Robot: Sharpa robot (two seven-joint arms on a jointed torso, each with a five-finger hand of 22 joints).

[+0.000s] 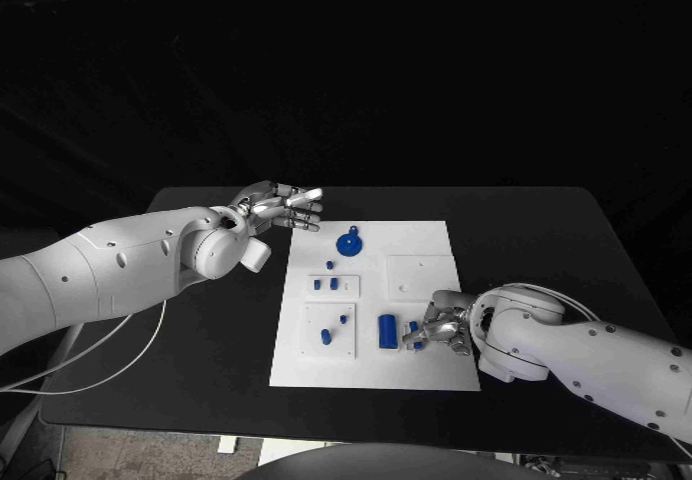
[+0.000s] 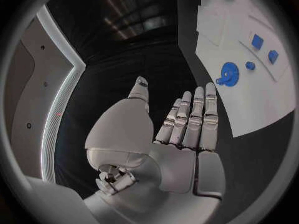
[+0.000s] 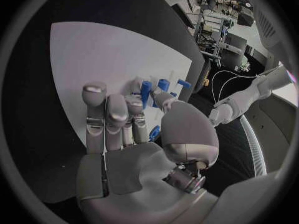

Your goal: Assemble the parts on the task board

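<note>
White board (image 1: 418, 255) lies mid-tabletop (image 1: 577, 240) between the two arms, with blue parts spread over it. The right robot hand (image 1: 437, 328) sits low at the board's near right edge, fingers curled toward a small blue piece (image 3: 145, 90); in the right wrist view that piece stands just at the fingertips (image 3: 94, 89), but I cannot tell whether it is truly pinched or only touched. Just beside this hand, toward the board's middle, lies a blue block (image 1: 387, 331), and further out past it two small pegs (image 1: 335, 328) rest on a raised white tile.

The left robot hand (image 1: 283, 207) hovers off the board's far left corner, fingers straight and apart, holding nothing. Nearest to it is the round blue gear (image 1: 348, 243), near the far edge of the board; small blue studs (image 1: 333, 283) lie on the near side of the gear, toward the board's near left.

The step in hand looks like the right hand's work on that small piece. To do it well, the fingertips should close squarely on the piece's sides, keep it upright, and bring it straight down over its seat rather than sliding it across the board. A skewed grip would likely jam it or tip it over. The neighbouring block is close, so the other fingers should stay tucked. The left hand can steady the board's edge if it shifts.
</note>
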